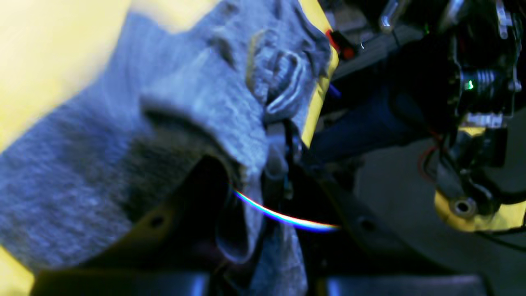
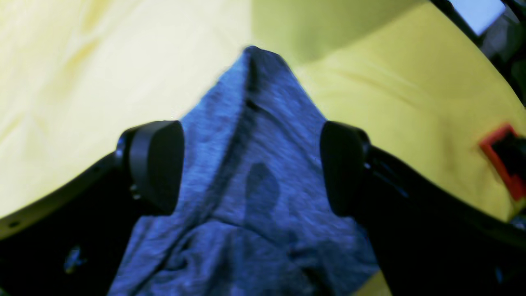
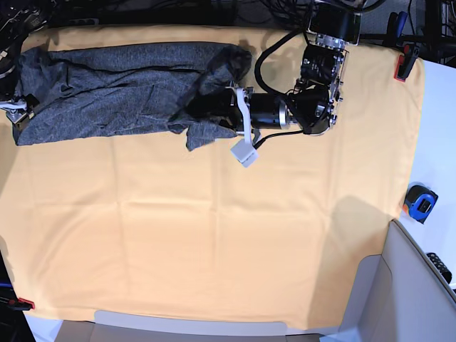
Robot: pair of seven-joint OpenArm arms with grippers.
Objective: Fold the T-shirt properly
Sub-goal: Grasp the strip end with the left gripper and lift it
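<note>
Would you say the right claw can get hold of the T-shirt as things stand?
Probably yes: the right claw stands open with the T-shirt lying between its pads, nothing in the way.

T-shirt (image 3: 107, 89) folds bury the left end effector (image 3: 203, 107) fingertips.

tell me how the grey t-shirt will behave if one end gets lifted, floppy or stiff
Probably floppy: the T-shirt lies wrinkled and bunched on the yellow-orange cloth, so a lifted end should sag and drag the rest. It likely grips rather than slips, since its knit bunches around the left gripper. It looks light for its spread.
</note>
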